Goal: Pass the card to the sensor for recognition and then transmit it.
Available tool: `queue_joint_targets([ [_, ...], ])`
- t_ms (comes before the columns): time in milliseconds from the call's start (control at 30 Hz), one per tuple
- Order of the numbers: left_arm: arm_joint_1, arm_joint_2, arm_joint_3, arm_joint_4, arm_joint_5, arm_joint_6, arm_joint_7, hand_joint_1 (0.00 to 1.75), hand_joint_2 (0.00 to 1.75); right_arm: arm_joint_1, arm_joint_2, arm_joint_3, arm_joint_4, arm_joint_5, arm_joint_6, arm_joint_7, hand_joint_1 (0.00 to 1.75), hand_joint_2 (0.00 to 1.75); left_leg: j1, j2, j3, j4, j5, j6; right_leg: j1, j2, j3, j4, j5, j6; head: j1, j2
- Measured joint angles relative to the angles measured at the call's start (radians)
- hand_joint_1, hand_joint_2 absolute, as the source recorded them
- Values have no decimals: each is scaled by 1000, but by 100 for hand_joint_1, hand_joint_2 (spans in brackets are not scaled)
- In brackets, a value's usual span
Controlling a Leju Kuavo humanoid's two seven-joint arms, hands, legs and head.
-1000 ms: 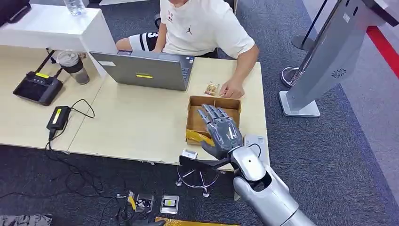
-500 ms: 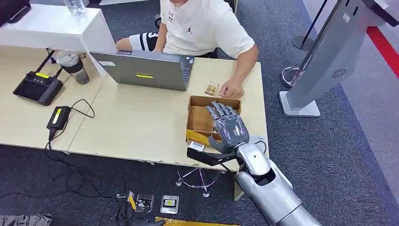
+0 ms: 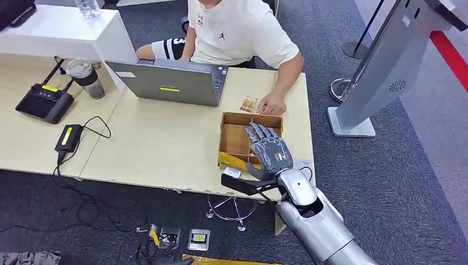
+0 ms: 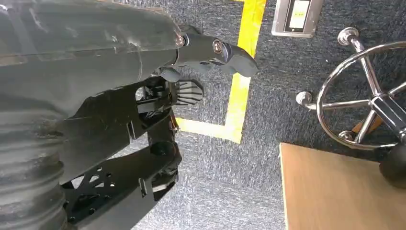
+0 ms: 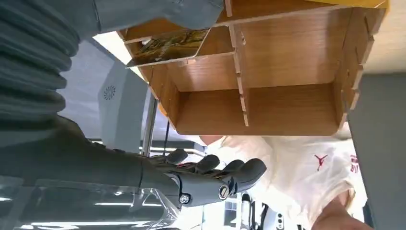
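My right hand [image 3: 269, 152] hovers palm-down over the open wooden box [image 3: 234, 141] at the table's right end, fingers stretched out and apart, holding nothing. The right wrist view shows a picture card [image 5: 167, 45] leaning in one compartment of the box [image 5: 287, 105], just beyond my thumb [image 5: 158, 12]; I cannot tell if the thumb touches it. Another card [image 3: 248, 104] lies on the table behind the box, beside a person's hand [image 3: 271, 105]. A small grey device [image 3: 301, 164] with a cable sits at the table edge by my wrist. My left hand [image 4: 210, 50] hangs over the floor, holding nothing.
A person sits behind the table [image 3: 165, 149] at a grey laptop [image 3: 171, 83]. A cup [image 3: 85, 77], a black router [image 3: 44, 102] and a power brick [image 3: 69, 137] lie to the left. A grey kiosk [image 3: 381, 66] stands on the right. A stool base [image 3: 232, 210] is under the table edge.
My right hand has moved right and forward over the box since a second ago, then barely shifted. The person's hand and the card on the table stay put.
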Motion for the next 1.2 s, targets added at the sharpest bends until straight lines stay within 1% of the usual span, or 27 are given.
queue_joint_targets([
  [333, -1, 2, 0, 0, -6, -7, 7, 0, 175, 0, -7, -4, 30, 4, 21, 21, 0, 175, 0, 0, 0, 0, 0, 0, 0, 0, 0, 0, 0, 0, 0, 0],
  [600, -1, 2, 0, 0, -8, -7, 7, 0, 175, -6, -9, -19, 76, 4, 3, 28, 0, 175, 0, 0, 0, 0, 0, 0, 0, 0, 0, 0, 0, 0, 0, 0],
  [933, -2, 2, 0, 0, -8, -5, 7, 0, 175, -21, -8, -29, 113, 3, -2, 23, 0, 175, 0, 0, 0, 0, 0, 0, 0, 0, 0, 0, 0, 0, 0, 0],
  [1067, -2, -3, 0, 0, -7, 14, 6, 0, 175, -28, -7, -29, 125, 3, -3, 17, 0, 175, 0, 0, 0, 0, 0, 0, 0, 0, 0, 0, 0, 0, 0, 0],
  [1200, -2, -10, 0, 0, -8, 18, 5, 0, 175, -34, -6, -31, 135, 0, -6, 11, 2, 175, 0, 0, 0, 0, 0, 0, 0, 0, 0, 0, 0, 0, 0, 0],
])
